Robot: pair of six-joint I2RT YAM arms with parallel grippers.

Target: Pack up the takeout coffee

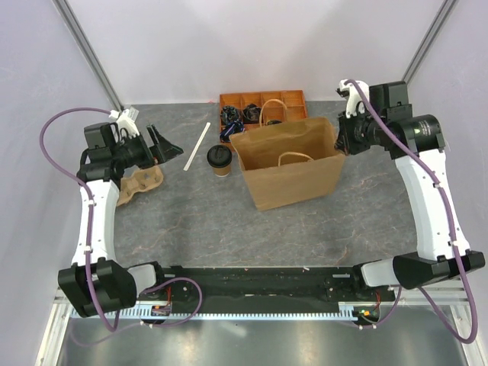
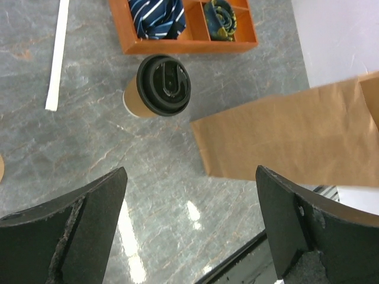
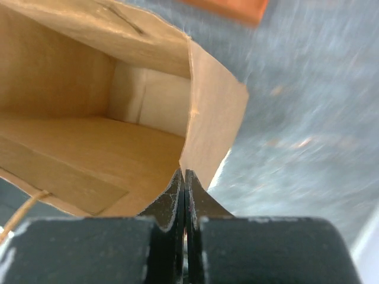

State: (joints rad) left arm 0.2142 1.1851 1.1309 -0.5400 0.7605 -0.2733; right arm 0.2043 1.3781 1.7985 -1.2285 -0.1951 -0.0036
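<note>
From above, the cup (image 1: 219,159) is seen upright just left of the bag (image 1: 293,164), ungrasped. At the left wrist, the left gripper (image 2: 189,177) is spread wide, the cup ahead; it should be centred between the fingers (image 2: 71,231), below the lid (image 2: 164,84). At the right wrist, the bag's rim (image 3: 188,106) is pinched by the right gripper (image 3: 185,177), its mouth held open.

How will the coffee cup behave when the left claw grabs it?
The coffee cup is upright and narrow, so a sideways nudge may tip it. Its paper wall probably dents under a hard squeeze.
</note>
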